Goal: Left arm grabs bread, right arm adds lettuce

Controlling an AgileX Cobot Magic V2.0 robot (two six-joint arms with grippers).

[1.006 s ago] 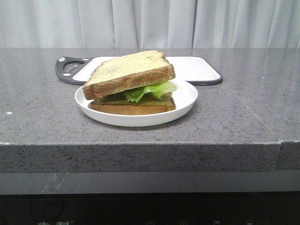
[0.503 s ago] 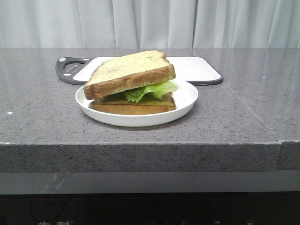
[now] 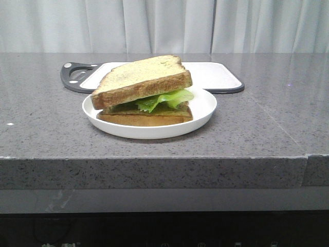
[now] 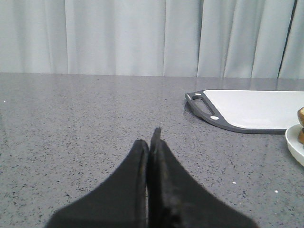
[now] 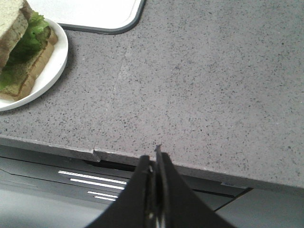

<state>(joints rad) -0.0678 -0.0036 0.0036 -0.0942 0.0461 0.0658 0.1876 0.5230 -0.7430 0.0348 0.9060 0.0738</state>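
On grey stone counter (image 3: 257, 128), wide bare room on both sides, front edge close below right gripper (image 5: 156, 153). Behind, cutting board (image 3: 216, 74). Mid-counter, white plate (image 3: 203, 110) bearing thin slice, lettuce (image 3: 169, 98), then bread (image 3: 141, 80) tilted on top: seemingly finished, nothing left. Left gripper (image 4: 153, 137) and right both pressed closed, empty, well apart from plate.

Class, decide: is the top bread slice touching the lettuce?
Touching. The front view shows the top bread slice resting directly on the lettuce, no gap visible.
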